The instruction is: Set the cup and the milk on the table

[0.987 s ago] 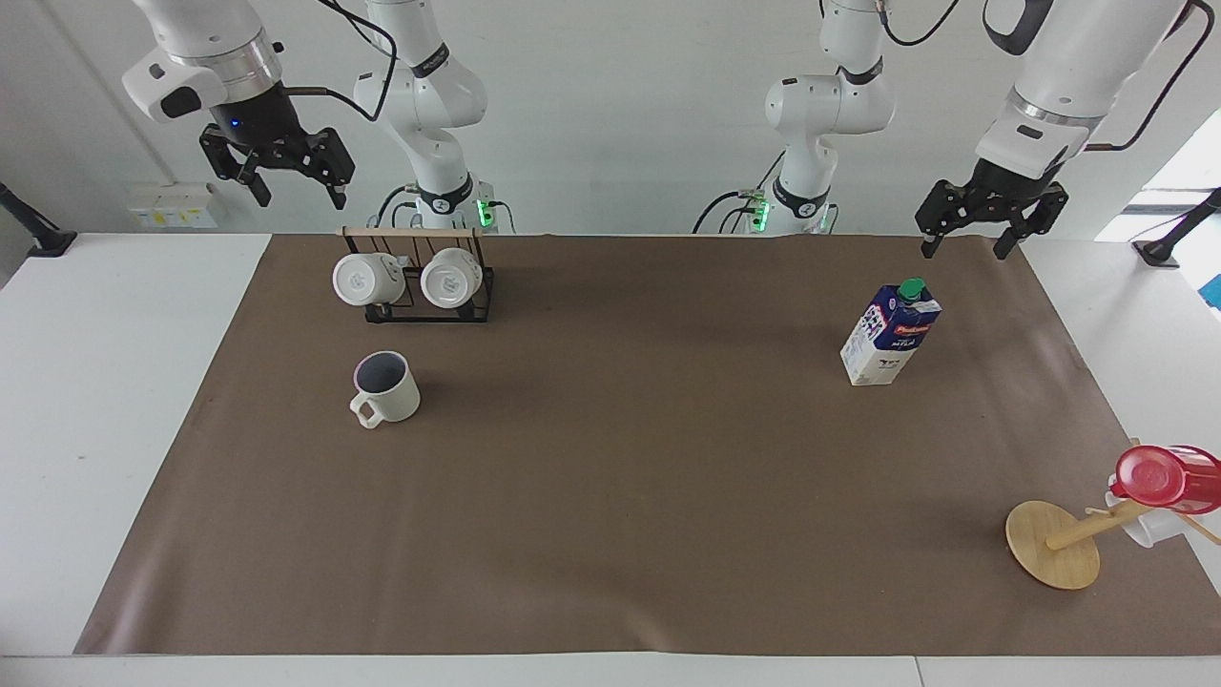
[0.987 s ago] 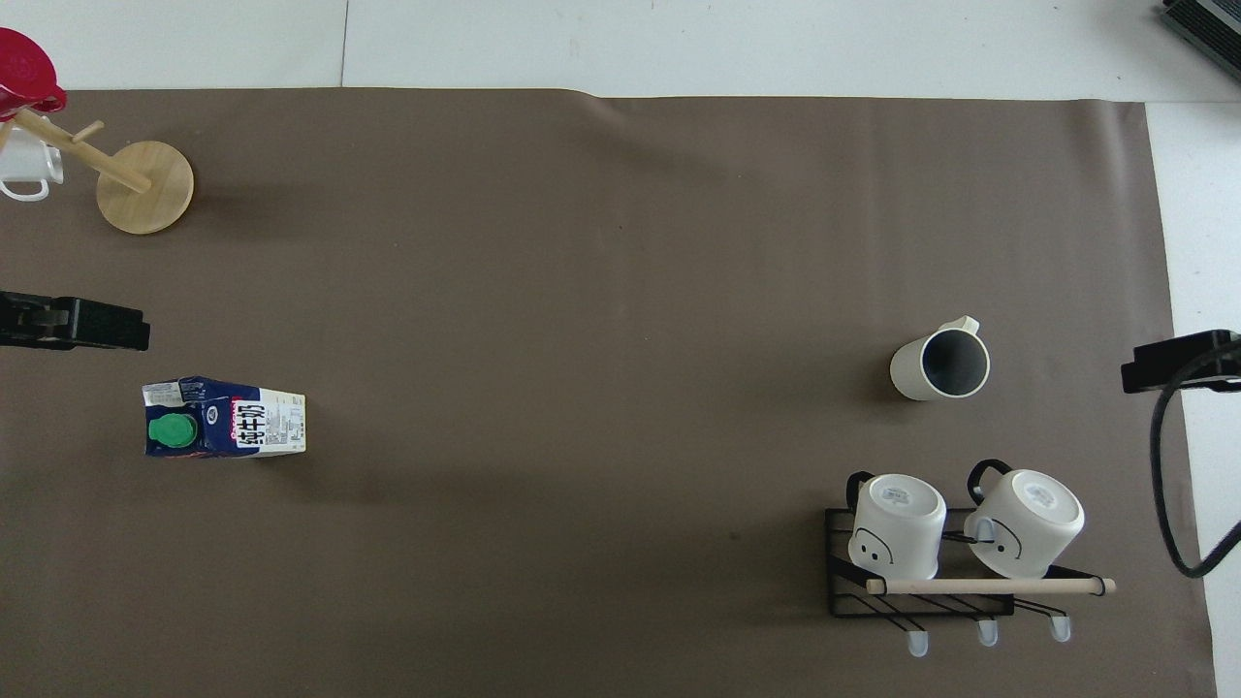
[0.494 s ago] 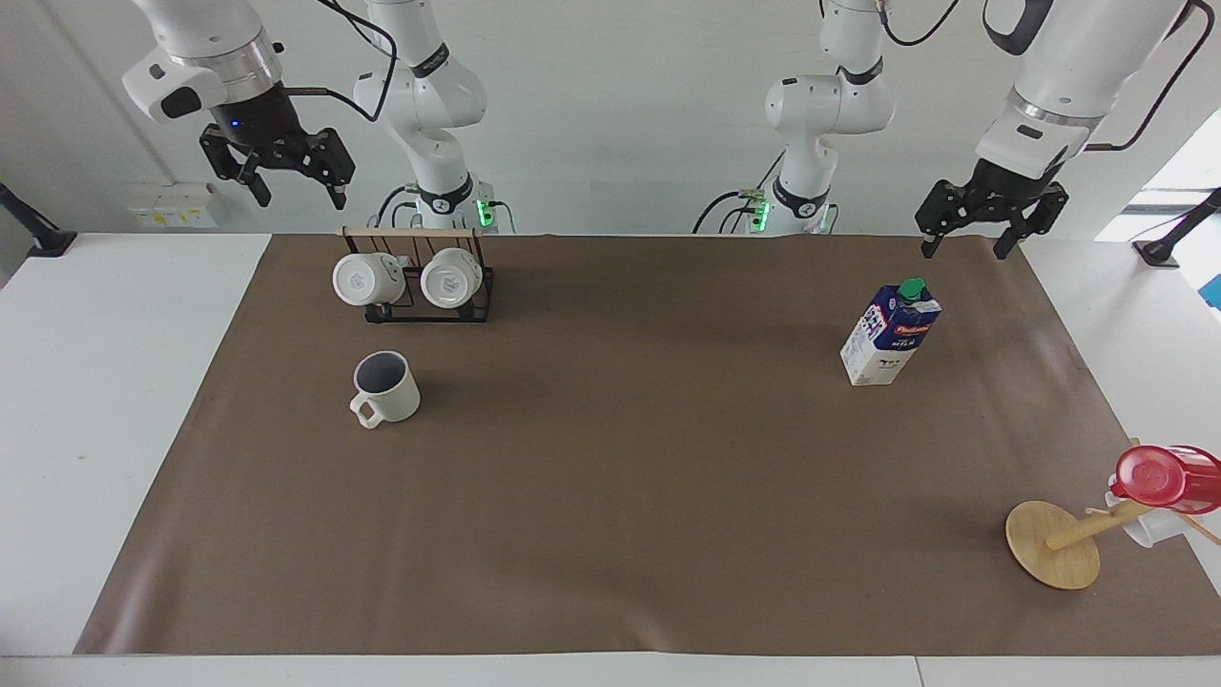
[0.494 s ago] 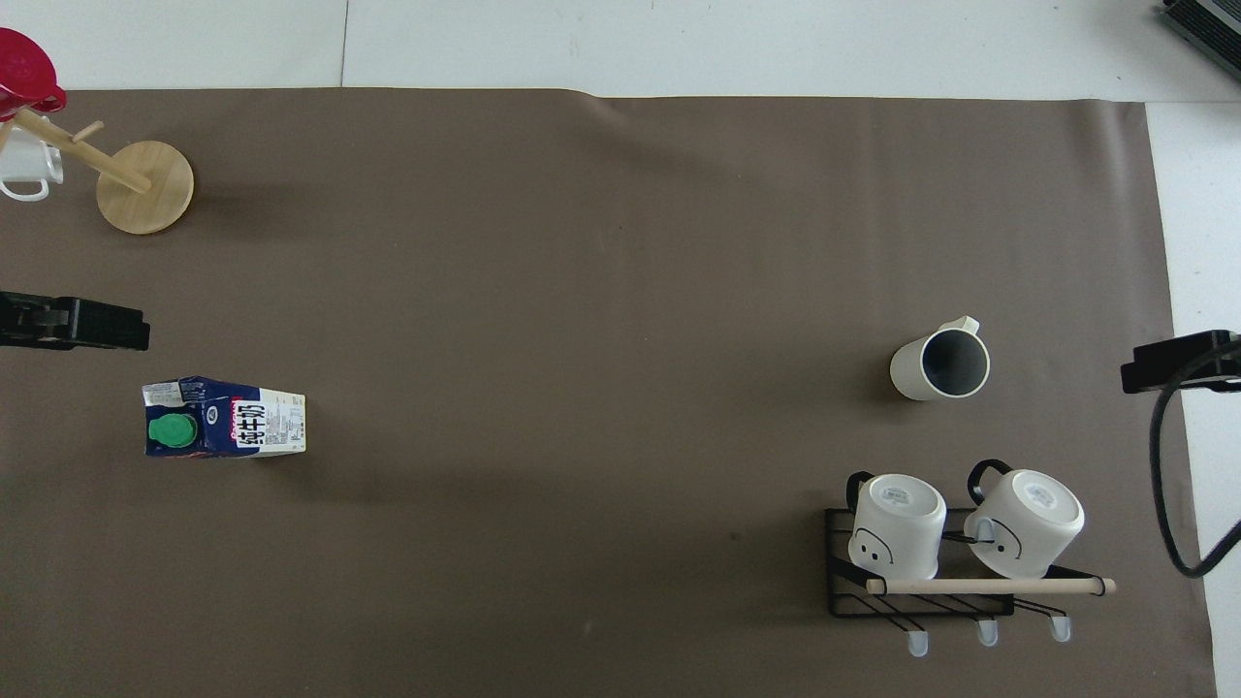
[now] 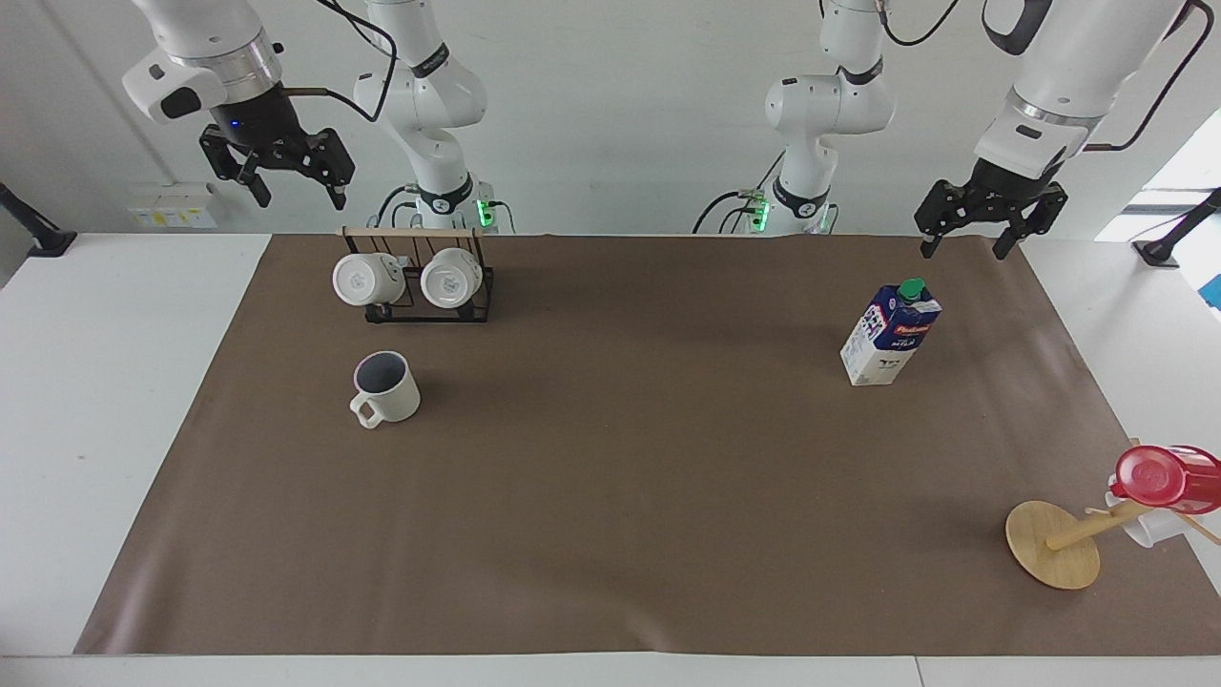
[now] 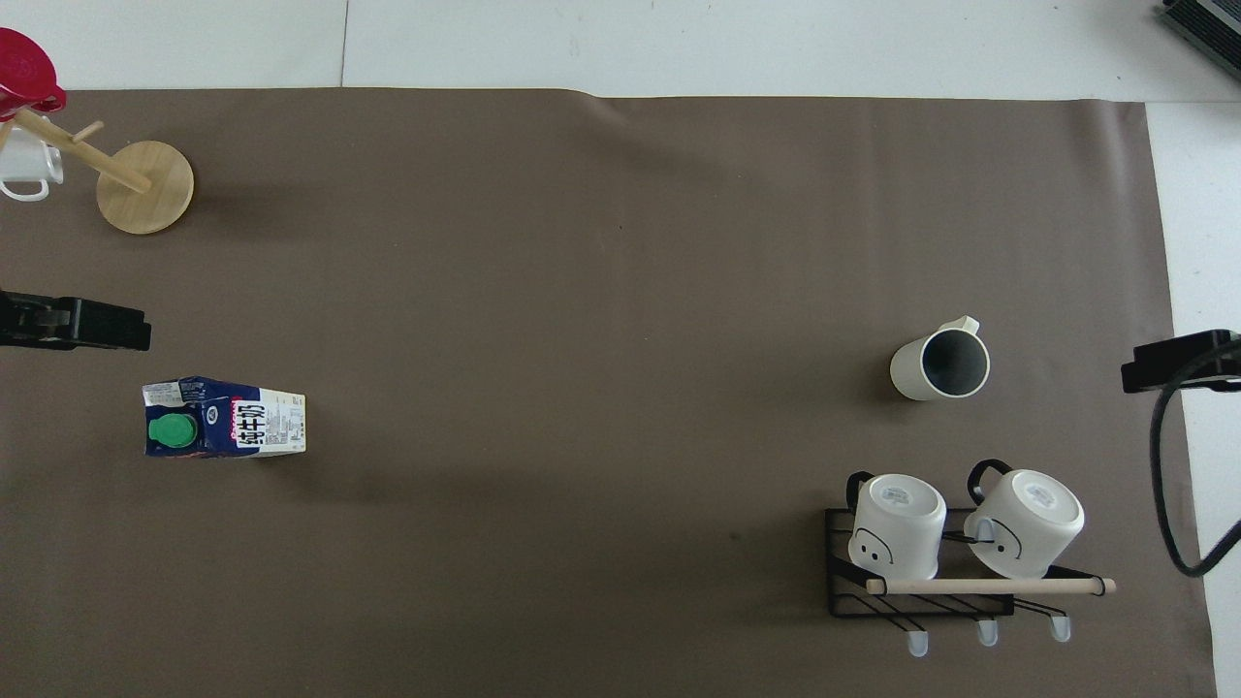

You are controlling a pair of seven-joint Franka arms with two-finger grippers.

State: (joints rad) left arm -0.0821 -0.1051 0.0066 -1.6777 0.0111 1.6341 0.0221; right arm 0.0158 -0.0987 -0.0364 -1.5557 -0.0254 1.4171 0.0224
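Note:
The cream-white cup (image 5: 386, 388) stands upright on the brown sheet of the table (image 5: 620, 496), handle pointing away from the robots; it also shows in the overhead view (image 6: 940, 365). The blue-and-white milk (image 5: 890, 334) stands upright with its green cap on, toward the left arm's end of the table (image 6: 582, 291); it also shows in the overhead view (image 6: 225, 418). My right gripper (image 5: 299, 196) hangs open and empty, high over the right arm's end of the sheet. My left gripper (image 5: 963, 250) hangs open and empty, high over the left arm's end, apart from the milk.
A black wire rack (image 5: 415, 281) with two white mugs stands nearer to the robots than the cup; it also shows in the overhead view (image 6: 960, 543). A round wooden stand (image 5: 1052, 544) with a red cup (image 5: 1164, 477) sits at the left arm's end, farther from the robots.

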